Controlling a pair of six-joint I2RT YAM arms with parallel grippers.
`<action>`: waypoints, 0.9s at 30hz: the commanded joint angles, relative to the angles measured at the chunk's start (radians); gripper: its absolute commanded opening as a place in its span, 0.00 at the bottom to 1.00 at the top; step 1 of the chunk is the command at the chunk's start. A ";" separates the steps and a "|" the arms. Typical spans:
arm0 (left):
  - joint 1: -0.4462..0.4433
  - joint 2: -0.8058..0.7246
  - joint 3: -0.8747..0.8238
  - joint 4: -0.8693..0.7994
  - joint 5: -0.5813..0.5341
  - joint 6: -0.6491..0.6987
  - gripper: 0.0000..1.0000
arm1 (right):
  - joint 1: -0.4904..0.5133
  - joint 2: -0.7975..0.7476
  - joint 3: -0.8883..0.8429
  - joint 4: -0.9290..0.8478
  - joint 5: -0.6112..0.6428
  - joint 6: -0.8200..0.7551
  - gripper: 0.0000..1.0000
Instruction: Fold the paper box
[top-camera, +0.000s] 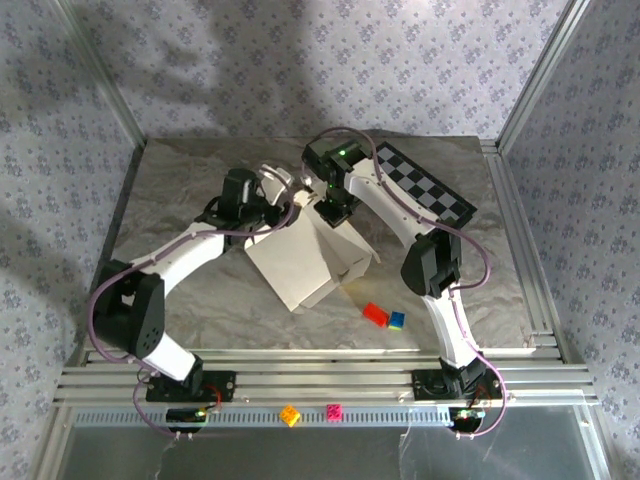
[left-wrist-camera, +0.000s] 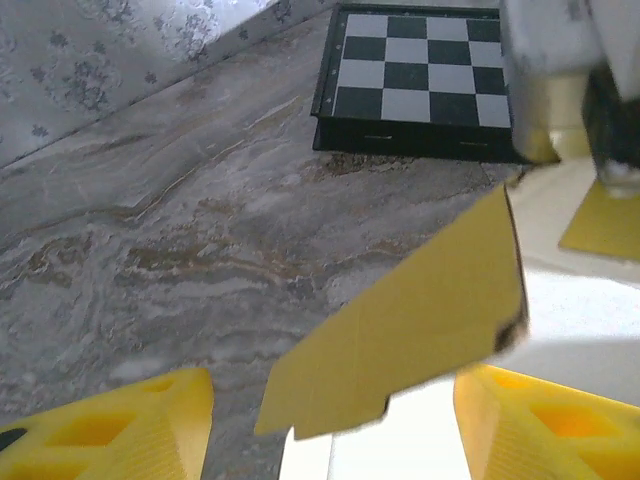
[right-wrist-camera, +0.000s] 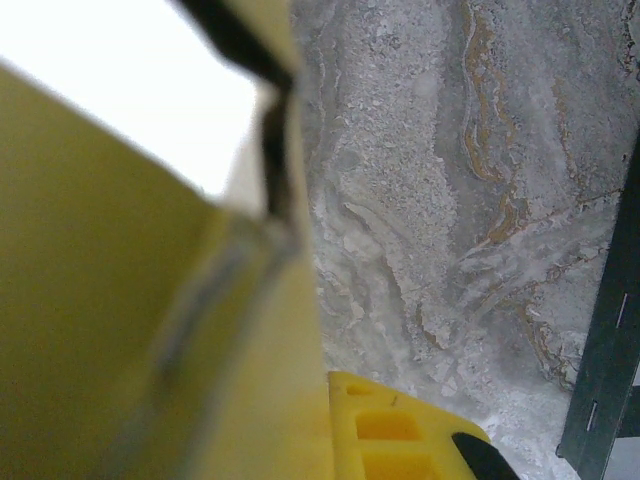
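Yellow fingertips of the left tool sit closest in the left wrist view. They are spread apart, with a yellow flap of the paper box lying between them, not pinched as far as shows. From above, the left tool is at 11 o'clock of the box, by its far-left corner.

The box sits mid tabletop, partly raised, white inner face up toward the camera, yellow outside facing down and out. Its long axis looks roughly 11-to-5 in the top view, hard to be sure with panels half up. Some loose flaps point toward 12, at the tools, others toward 4 to 5, away from them.

The right tool is at 12 o'clock of the box, reaching down onto its far edge. Its jaws are together, and the right wrist view has card pressed against the one visible fingertip, so I read it as clamped on a thin wall of the box.

Checkerboard mat at 2 o'clock, apart from the box. Red brick and blue brick at 5 o'clock touch each other, near the box but not touching it. Yellow brick and pink brick on the rail at 6, between the arm bases.

Handling, judged: thin card, very light, stiff only across panels, bends at creases, dents if squeezed hard, likely slides on the smooth top. Best hold is a flap edge or wall rim near a crease, one tool pinning while the other folds, not mid-panel.
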 joint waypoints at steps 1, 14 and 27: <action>-0.002 0.022 0.057 0.035 0.030 0.049 0.64 | 0.006 0.021 -0.001 0.070 -0.021 -0.010 0.00; 0.000 0.109 0.166 -0.092 0.170 0.106 0.43 | 0.005 0.008 0.001 0.078 -0.035 -0.003 0.00; 0.034 0.019 0.022 -0.008 -0.105 -0.155 0.00 | -0.006 -0.125 0.111 0.206 -0.202 0.293 0.42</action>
